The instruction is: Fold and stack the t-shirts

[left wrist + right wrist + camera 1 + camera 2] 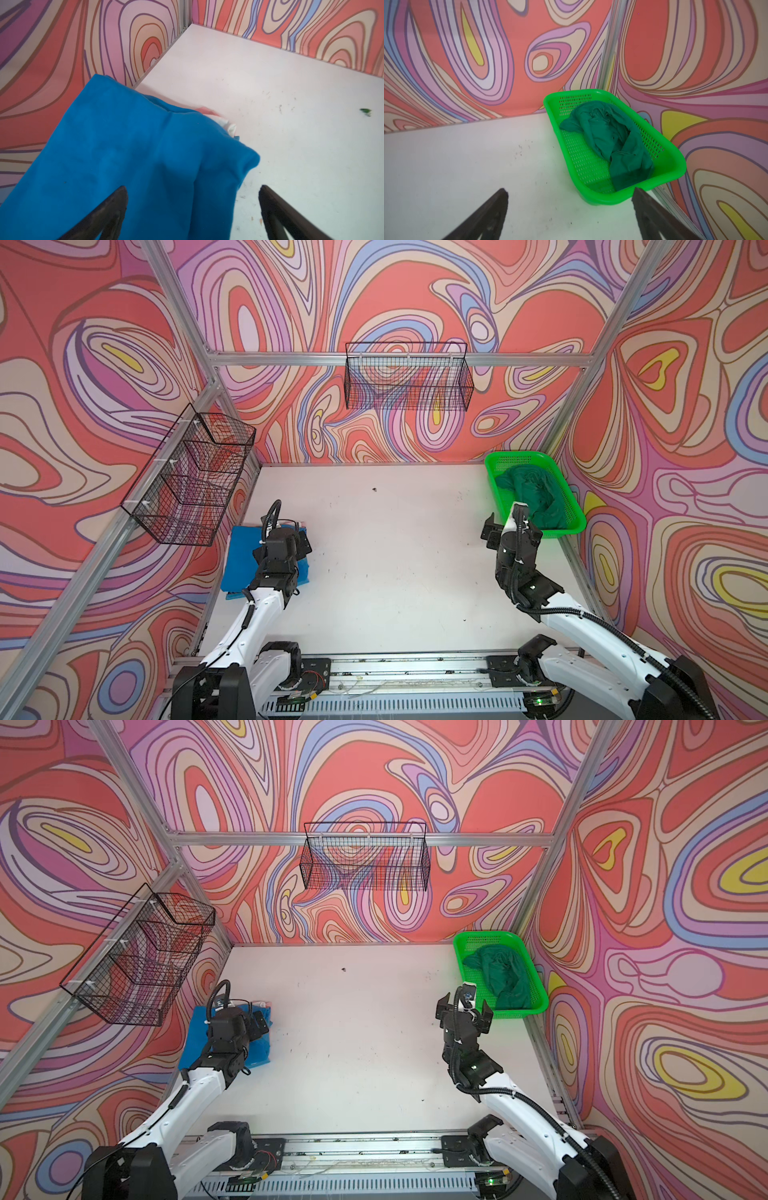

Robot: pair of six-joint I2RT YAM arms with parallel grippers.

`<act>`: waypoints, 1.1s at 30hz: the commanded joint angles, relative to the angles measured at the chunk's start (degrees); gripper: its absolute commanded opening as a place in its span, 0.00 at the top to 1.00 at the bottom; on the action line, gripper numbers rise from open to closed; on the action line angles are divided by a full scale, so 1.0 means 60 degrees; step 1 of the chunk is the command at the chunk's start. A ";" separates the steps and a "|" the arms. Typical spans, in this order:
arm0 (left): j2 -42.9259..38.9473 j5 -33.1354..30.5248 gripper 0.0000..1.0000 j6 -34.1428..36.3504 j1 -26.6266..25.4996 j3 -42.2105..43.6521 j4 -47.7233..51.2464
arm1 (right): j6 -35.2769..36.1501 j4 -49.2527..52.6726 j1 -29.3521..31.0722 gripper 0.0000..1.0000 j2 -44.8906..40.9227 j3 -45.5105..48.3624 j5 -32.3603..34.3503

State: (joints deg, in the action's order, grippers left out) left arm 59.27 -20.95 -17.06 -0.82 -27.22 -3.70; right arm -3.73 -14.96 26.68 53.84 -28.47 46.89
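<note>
Left gripper (193,187): I hold jaws wide, empty, over folded blue t-shirt (124,145) topping stack (228,125), near left. Right gripper (570,189): jaws wide, empty, aimed at basket (675,166), far right, where crumpled dark green t-shirt (608,135) lies; likely my next pick.

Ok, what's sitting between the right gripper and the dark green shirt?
Ahead of the right gripper, only bare table and the near rim of the green basket; the dark green shirt lies inside it. The right wrist view shows this.
</note>
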 commanded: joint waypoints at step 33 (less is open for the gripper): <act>0.4732 0.1298 0.00 0.2295 -0.0199 0.1707 -0.9268 | 0.0330 -0.7691 -0.2647 0.02 0.5604 0.1664 -0.1473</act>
State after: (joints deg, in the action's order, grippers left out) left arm 83.61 -14.52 -7.33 0.23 -17.96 -49.52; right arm -3.22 -55.70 11.84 86.48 -19.11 40.16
